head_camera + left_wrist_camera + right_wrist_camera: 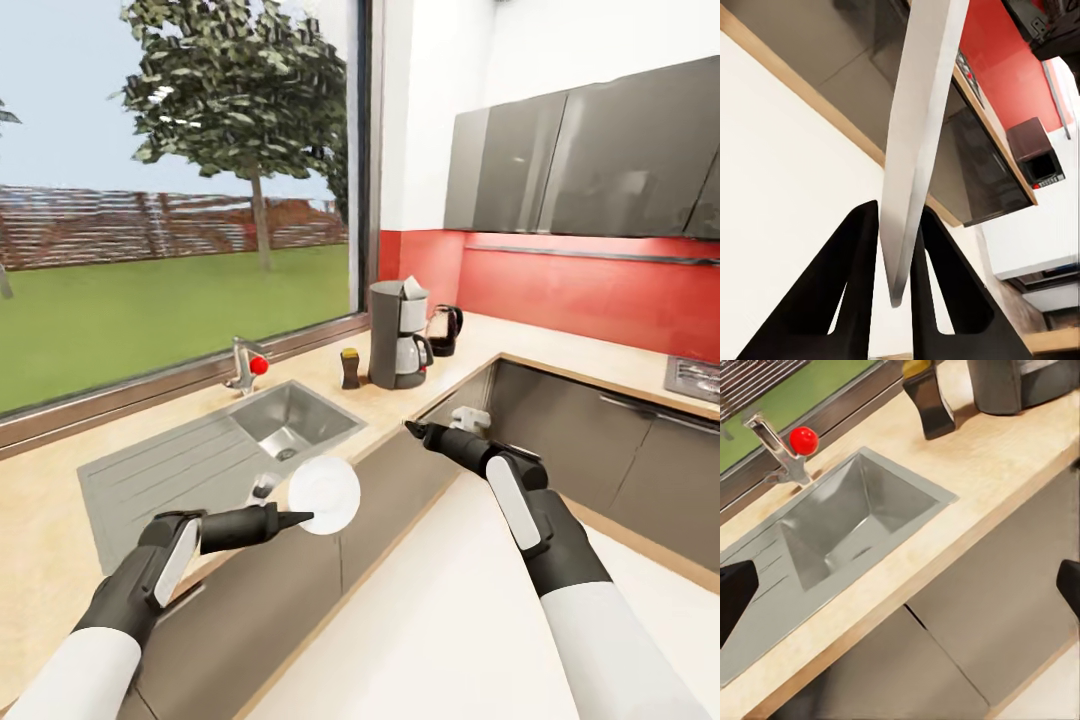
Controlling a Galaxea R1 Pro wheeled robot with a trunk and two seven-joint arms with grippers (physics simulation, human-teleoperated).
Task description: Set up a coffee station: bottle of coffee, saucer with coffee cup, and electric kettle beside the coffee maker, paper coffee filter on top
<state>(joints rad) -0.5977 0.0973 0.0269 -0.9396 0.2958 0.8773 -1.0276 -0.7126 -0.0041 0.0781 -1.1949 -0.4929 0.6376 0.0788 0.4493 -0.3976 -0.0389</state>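
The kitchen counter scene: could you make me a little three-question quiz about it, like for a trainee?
1. True or false: the left gripper holds the saucer by its edge.
2. Which item stands between the faucet and the coffee maker? A) the kettle B) the coffee bottle C) the cup
3. Fill in: the paper filter sits on top of the ____.

Key: 1. True; its fingers pinch the rim. 2. B, the coffee bottle; the kettle is on the maker's other side. 3. Coffee maker.
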